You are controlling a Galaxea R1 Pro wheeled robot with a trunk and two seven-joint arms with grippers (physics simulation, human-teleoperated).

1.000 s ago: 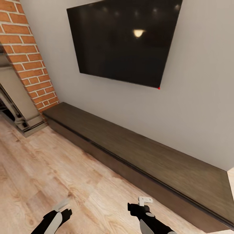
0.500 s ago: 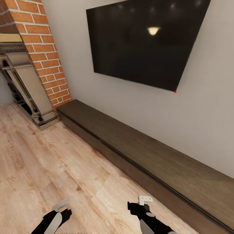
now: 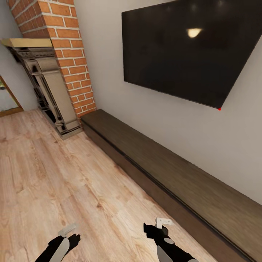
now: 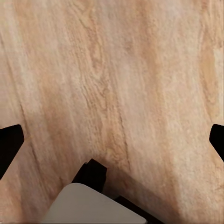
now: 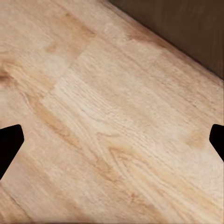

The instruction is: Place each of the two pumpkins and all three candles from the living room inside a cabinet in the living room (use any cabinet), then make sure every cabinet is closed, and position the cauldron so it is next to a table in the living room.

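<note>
The long, low dark brown cabinet (image 3: 174,174) runs along the grey wall from the brick column toward the lower right, and its flat fronts look shut. My left gripper (image 3: 69,233) hangs over bare wood floor at the bottom left. Its jaws are open in the left wrist view (image 4: 112,140) and hold nothing. My right gripper (image 3: 160,225) hovers over the floor just short of the cabinet. It is also open and empty (image 5: 112,140), with the cabinet's dark front (image 5: 186,23) at one corner of the right wrist view. The pumpkins, candles and cauldron are out of view.
A large black TV (image 3: 193,51) hangs on the wall above the cabinet. A red brick column (image 3: 69,54) and a fireplace surround (image 3: 47,91) stand at the cabinet's far left end. Light wood floor (image 3: 54,174) spreads out to the left.
The whole picture has slid to the right, so the camera has turned left. More of the fireplace and floor shows. Both grippers keep their places in the view.
</note>
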